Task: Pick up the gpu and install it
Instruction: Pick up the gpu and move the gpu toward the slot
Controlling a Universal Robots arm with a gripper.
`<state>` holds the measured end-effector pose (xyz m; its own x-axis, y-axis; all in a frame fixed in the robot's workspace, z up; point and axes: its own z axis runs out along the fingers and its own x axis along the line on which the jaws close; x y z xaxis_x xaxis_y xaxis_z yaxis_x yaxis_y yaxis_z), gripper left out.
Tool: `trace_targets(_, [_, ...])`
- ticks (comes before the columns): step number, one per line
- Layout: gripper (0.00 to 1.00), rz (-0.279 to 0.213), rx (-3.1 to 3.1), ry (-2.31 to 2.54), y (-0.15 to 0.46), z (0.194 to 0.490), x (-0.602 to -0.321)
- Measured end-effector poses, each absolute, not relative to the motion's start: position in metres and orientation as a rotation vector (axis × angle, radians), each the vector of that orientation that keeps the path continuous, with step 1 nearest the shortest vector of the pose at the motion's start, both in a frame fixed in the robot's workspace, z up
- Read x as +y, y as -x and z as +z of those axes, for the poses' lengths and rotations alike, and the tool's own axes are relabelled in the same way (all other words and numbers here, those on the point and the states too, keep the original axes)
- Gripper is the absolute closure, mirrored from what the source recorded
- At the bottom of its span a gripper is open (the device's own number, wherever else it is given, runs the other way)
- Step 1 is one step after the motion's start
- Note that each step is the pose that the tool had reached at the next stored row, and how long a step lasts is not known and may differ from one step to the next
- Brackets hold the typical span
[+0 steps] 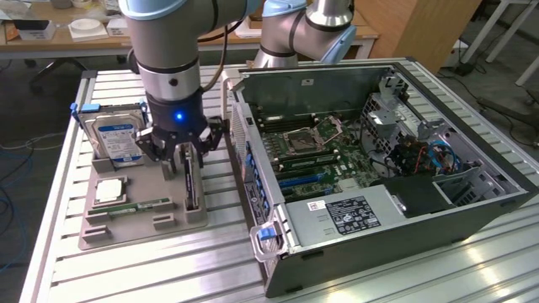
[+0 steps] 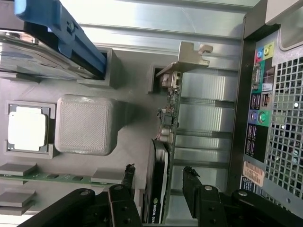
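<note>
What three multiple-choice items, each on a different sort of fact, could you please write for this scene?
1. The gpu stands: A in the grey tray; B in the computer; C on the table.
2. The light above the gripper is: A red; B blue; C green.
3. The gripper is: A shut on the hard drive; B open astride the gpu; C inside the computer.
A, its edge sits in the tray; B, it glows blue; B, gaps show beside both fingers.
</note>
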<state>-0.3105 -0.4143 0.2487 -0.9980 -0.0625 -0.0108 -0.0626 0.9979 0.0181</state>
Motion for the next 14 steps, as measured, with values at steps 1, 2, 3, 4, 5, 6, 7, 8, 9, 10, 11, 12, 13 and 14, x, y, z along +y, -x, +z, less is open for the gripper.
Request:
trace_targets(1, [0.47,0.029,3.13,0.098,0.31,0.248,-0.414])
trace_targets(2, [0.47,0.029,3.13,0.098,0.31,0.247,-0.414])
trace_targets(3, [0.47,0.029,3.13,0.098,0.31,0.246,-0.414])
trace_targets(4, [0.47,0.029,3.13,0.098,0.31,0.246,-0.414])
trace_targets(5, [0.47,0.029,3.13,0.098,0.31,0.245,-0.414])
trace_targets(6, [0.47,0.029,3.13,0.098,0.31,0.244,-0.414])
trace_targets(7, [0.47,0.029,3.13,0.096,0.31,0.243,-0.414])
trace_targets(8, [0.47,0.029,3.13,0.093,0.31,0.242,-0.414])
trace_targets(9, [0.47,0.029,3.13,0.089,0.31,0.241,-0.414])
trace_targets(10, [0.47,0.029,3.13,0.085,0.31,0.241,-0.414])
trace_targets(11, [0.47,0.029,3.13,0.076,0.311,0.24,-0.414])
trace_targets(12, [0.47,0.029,3.13,0.066,0.311,0.239,-0.415])
trace_targets(13, [0.47,0.028,3.131,0.05,0.311,0.238,-0.415])
trace_targets(14, [0.47,0.029,3.131,0.034,0.311,0.238,-0.415])
